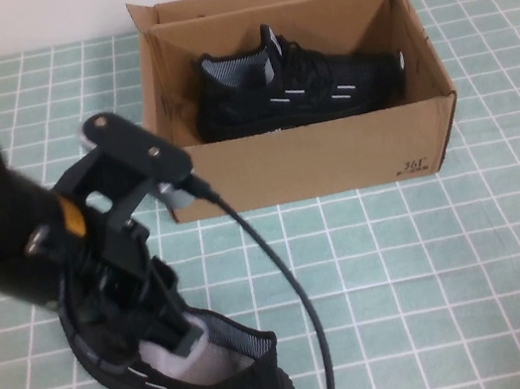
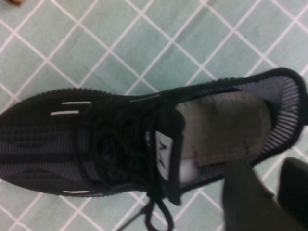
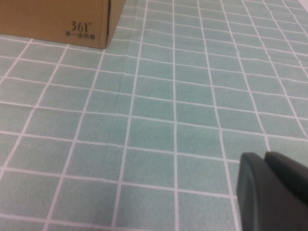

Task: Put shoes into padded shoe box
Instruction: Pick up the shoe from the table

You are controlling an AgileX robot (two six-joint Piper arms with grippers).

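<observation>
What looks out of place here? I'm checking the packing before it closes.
One shoe lies in the box; the other shoe sits on the cloth, left gripper reaching toward its opening. Right gripper hovers over bare cloth. Nothing damaged.

A corner of the box (image 3: 57,21) shows, plain brown cardboard with a small dark "361" print (image 3: 81,26) and a line of tiny characters under it, close to the box's vertical edge. The box stands on a green cloth (image 3: 159,120) checked with thin white lines, which spreads away from the box in every direction. Well apart from the box, the dark right gripper (image 3: 272,192) juts over the cloth.
</observation>
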